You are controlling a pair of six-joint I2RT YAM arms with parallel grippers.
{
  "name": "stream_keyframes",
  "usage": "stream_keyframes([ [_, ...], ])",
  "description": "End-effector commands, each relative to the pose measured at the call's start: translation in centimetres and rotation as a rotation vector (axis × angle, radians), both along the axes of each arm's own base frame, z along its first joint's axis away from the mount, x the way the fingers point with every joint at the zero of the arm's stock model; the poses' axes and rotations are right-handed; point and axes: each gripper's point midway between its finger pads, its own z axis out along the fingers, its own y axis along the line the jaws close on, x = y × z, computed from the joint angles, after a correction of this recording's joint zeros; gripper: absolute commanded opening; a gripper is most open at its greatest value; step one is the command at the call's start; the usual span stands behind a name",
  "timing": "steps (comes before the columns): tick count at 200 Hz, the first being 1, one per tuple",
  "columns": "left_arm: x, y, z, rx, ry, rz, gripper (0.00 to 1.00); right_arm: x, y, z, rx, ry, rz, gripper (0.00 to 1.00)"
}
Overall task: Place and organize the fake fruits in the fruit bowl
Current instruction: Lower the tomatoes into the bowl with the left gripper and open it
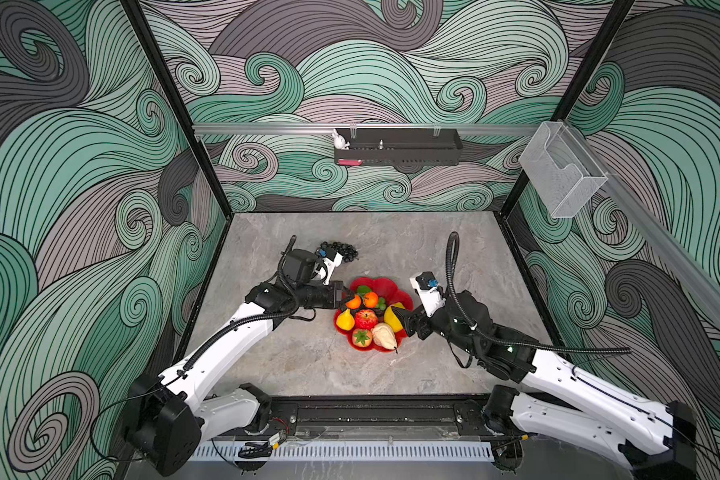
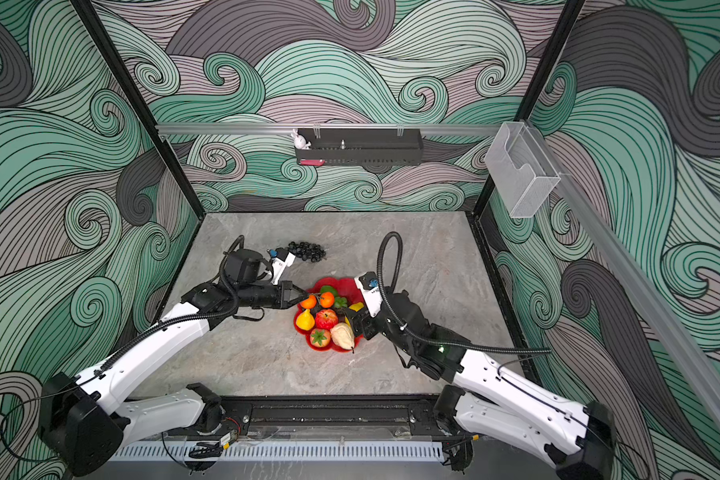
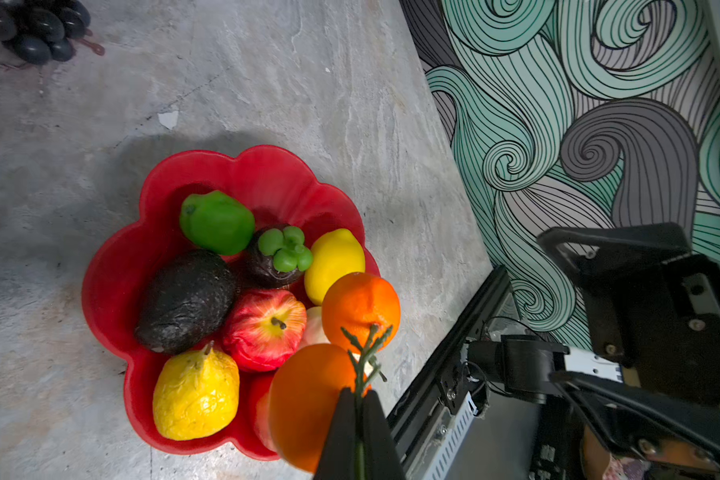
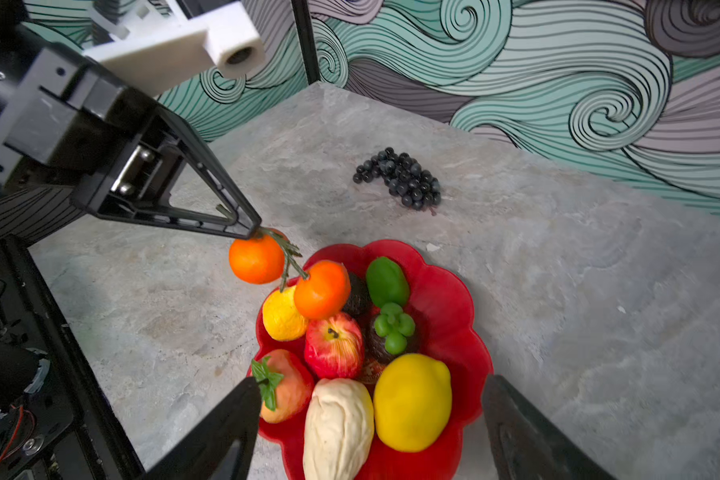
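Note:
The red scalloped fruit bowl point(image 1: 387, 284) point(image 4: 445, 291) holds an apple point(image 4: 333, 345), a pear point(image 4: 337, 424), a lemon point(image 4: 412, 403), a persimmon point(image 4: 285, 384), a lime point(image 4: 387, 282) and an avocado point(image 3: 186, 301). My left gripper point(image 3: 356, 399) point(image 1: 347, 296) is shut on the green stem joining two oranges point(image 4: 256, 259) point(image 4: 323, 289). They hang over the bowl's left edge, one just outside the rim. At the bowl's right edge, my right gripper point(image 4: 368, 384) point(image 1: 404, 320) stands open, its fingers astride the pear and lemon, gripping nothing. Dark grapes point(image 1: 341, 250) point(image 4: 400, 178) lie on the table behind the bowl.
On the back wall hangs a black tray point(image 1: 398, 147) with a white rabbit figure point(image 1: 340, 140) at its left end. A clear bin point(image 1: 562, 170) is fixed to the right wall. A black rail point(image 1: 371, 411) runs along the table's front edge.

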Motion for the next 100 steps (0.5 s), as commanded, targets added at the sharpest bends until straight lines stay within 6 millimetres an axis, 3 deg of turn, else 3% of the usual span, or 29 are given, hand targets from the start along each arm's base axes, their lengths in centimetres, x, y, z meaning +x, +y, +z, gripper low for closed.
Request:
stream_keyframes([
  [1,0.9,-0.7,-0.5,0.047,-0.063,-0.004,0.0,-0.1,-2.5,-1.7,0.006,0.058,-0.113,0.86],
  [88,1.3,-6.3,-3.3,0.165,-0.084,-0.105,0.0,-0.1,-5.2,-3.5,0.053,0.101,-0.256,0.91],
  [100,1.4,-7.2,-4.6,0.192,-0.061,-0.122,0.0,-0.1,-5.3,-3.5,0.054,0.097,-0.259,0.91],
])
